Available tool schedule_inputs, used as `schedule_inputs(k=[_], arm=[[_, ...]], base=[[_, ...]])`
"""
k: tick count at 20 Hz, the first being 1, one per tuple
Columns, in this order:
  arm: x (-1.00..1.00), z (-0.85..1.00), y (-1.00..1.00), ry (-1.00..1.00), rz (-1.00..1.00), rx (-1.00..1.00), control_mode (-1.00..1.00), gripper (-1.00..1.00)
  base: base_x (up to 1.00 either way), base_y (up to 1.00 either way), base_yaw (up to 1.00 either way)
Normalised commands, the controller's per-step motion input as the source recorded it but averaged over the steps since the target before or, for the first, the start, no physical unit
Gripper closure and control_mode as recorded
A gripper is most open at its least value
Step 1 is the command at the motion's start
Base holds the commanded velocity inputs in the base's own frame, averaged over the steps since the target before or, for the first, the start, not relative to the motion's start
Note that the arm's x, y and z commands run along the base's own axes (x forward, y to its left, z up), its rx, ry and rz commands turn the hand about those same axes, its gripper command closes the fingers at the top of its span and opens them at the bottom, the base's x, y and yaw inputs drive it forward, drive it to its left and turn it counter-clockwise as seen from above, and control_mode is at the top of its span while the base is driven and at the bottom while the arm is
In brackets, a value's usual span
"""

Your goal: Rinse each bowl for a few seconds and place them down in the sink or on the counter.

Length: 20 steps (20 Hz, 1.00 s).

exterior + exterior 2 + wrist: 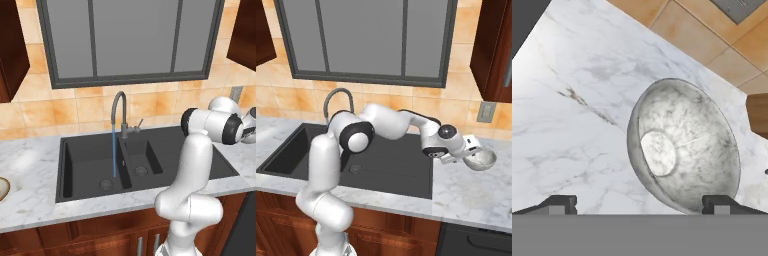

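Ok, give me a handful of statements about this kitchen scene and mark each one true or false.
1. Water runs from the grey gooseneck tap into the matte black sink. True.
2. The deep whitish-grey speckled bowl sits inside the sink. False: it is over the white marble counter, right of the sink.
3. The gripper is open. True.
4. The shallow tan-rimmed bowl lies on the counter left of the sink. True.
5. The window above the sink is framed in white. False: the frame is dark grey.

Grey-framed window [131,40], tan tiled wall [75,107], dark wood upper cabinets [495,47], wall outlet [486,112]
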Motion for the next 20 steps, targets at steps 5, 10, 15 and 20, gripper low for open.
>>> schedule_inputs(k=[5,10,15,20], arm=[[0.30,-0.10,-0.14,0.08,0.01,0.01,-1.00,-1.00],[0.27,-0.15,-0.18,0.07,0.02,0.02,-1.00,-1.00],[0.28,-0.16,-0.19,0.07,0.02,0.02,-1.00,-1.00],[0.19,-0.29,-0.07,0.10,0.01,0.00,-1.00,1.00]], base=[[0.00,0.00,0.00],[0.00,0.00,0.00],[0.00,0.00,0.00],[0.00,0.00,0.00]])
